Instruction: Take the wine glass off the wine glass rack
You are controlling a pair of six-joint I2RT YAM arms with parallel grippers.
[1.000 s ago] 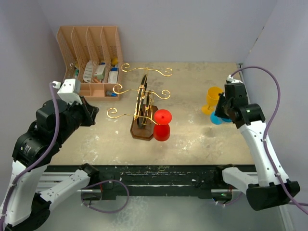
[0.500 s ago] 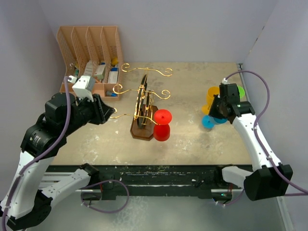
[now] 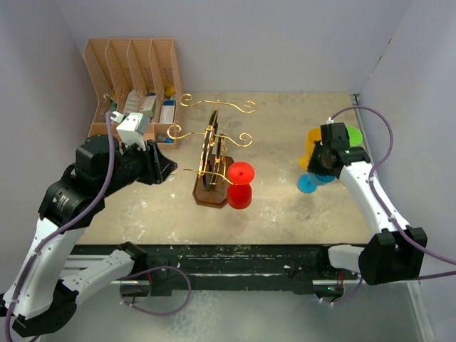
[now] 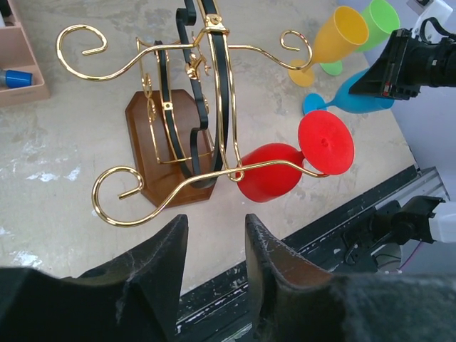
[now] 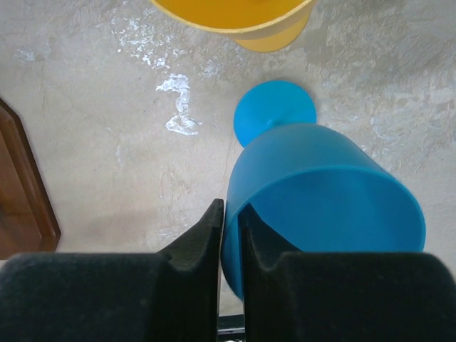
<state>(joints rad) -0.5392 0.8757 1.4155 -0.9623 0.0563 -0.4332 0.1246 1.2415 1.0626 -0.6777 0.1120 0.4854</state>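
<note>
Points the left arm [image 3: 75,196] at the wine glass rack [image 4: 142,157], left claw [image 4: 215,226] parted and empty, red wine glass [image 4: 271,178] hanging bowl-down off its lower wire; clamps right claw [image 5: 231,210] on tilted blue glass [image 5: 320,185] rim.

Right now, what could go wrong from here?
1. The right hand pinches the tilted blue glass by its rim; letting go could topple it against the yellow glass.
2. The left hand, open, faces the wine glass rack; catching a gold wire arm could shake the red wine glass loose.
</note>
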